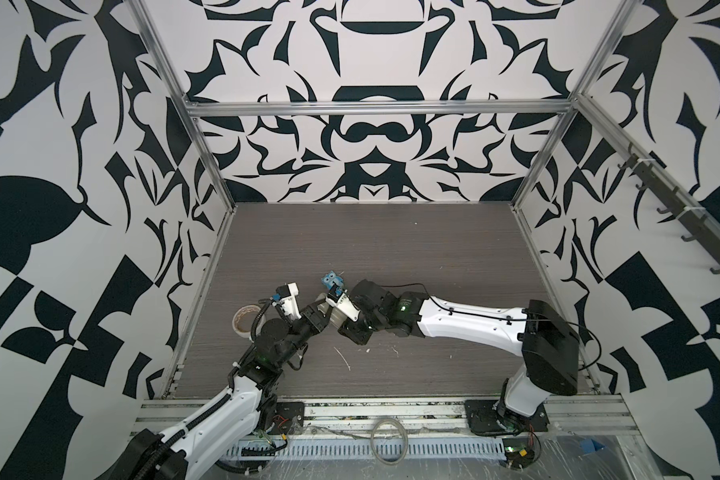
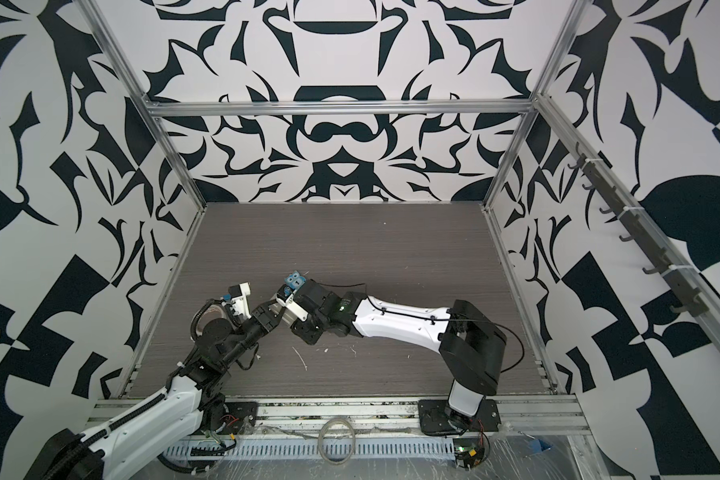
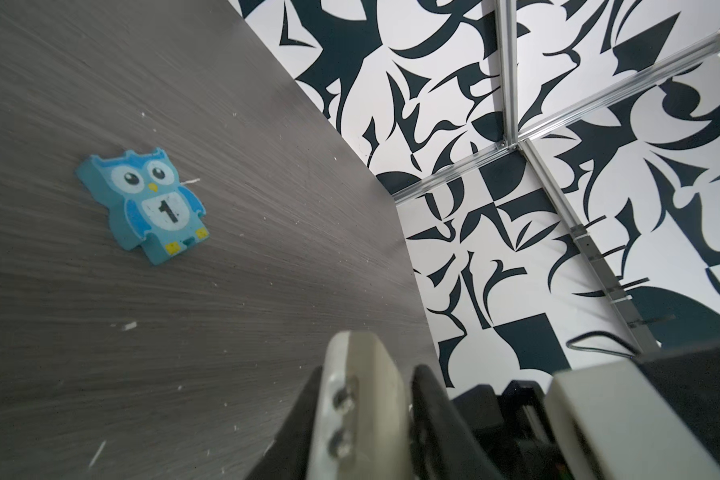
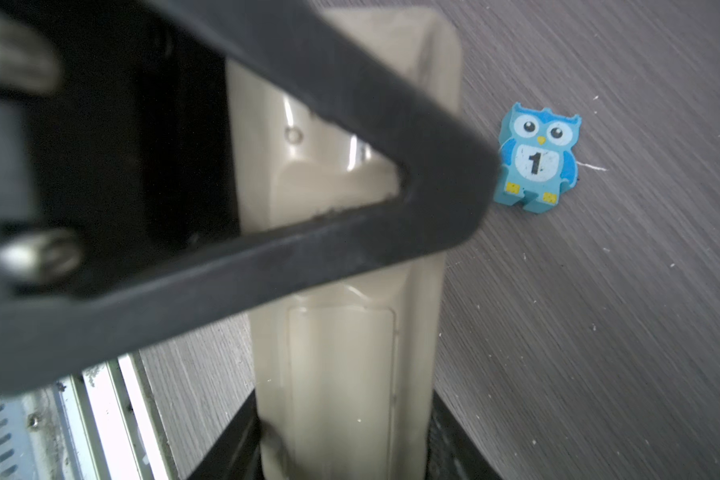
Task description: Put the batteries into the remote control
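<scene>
The left gripper (image 1: pixel 321 311) is crowding the remote control (image 4: pixel 341 353). One of its black fingers (image 4: pixel 308 257) is lying across the pale back, so I judge that a push there could lever the handset out of the other grip or twist it off line. The blue owl (image 4: pixel 537 158) is lying on the table, well below that fingertip and out of its reach. No batteries are showing, so one may be going astray unseen. The left jaws are standing about a third open. The right gripper (image 4: pixel 346 453) is clamping the remote by its long sides.
</scene>
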You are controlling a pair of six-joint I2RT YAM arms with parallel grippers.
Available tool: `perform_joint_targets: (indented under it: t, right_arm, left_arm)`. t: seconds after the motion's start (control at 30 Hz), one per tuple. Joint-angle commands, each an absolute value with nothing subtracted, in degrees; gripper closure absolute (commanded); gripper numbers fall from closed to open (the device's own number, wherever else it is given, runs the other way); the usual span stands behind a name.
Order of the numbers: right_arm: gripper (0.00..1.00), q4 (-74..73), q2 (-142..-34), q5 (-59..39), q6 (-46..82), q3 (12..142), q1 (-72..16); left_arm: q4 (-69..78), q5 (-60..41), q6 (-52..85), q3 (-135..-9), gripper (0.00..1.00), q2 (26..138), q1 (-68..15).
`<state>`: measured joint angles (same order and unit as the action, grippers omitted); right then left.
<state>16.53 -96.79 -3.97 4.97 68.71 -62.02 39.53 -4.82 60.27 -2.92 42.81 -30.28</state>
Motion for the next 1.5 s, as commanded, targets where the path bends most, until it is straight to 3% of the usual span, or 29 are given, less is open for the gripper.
perform_joint_targets:
  t: [0.0, 0.13, 0.33, 0.5, 0.53, 0.97, 1.47]
  right_arm:
    - [0.77, 16.5, -94.3, -3.6, 5.6, 69.1, -61.5]
    - [0.79, 15.5, -93.6, -5.6, 6.8, 68.3, -59.9]
    - [0.8, 11.5, -89.4, -12.7, 8.8, 64.4, -55.4]
    - [0.81, 10.0, -86.2, -21.4, 8.4, 62.4, -51.7]
    - [0.81, 9.9, -85.5, -23.0, 8.1, 62.2, -51.2]
    - [0.83, 3.9, -75.2, -32.9, 8.6, 57.1, -47.4]
    - [0.85, -7.7, -66.2, -45.6, 13.1, 50.9, -44.6]
  left_arm:
    - [38.8, -5.6, 57.1, -5.2, 0.45, 41.6, -30.3]
    - [36.5, -6.6, 56.0, -5.4, 0.24, 39.7, -30.3]
    - [33.0, -8.8, 53.4, -5.2, 0.19, 33.7, -30.3]
    - [24.8, -19.5, 44.5, -11.6, 0.16, 30.9, -30.3]
    - [23.0, -21.8, 42.9, -13.2, 0.12, 31.0, -30.3]
    - [19.4, -31.7, 34.8, -22.2, 0.07, 35.2, -30.3]
    - [34.7, -40.2, 39.1, -25.9, 0.03, 43.5, -30.6]
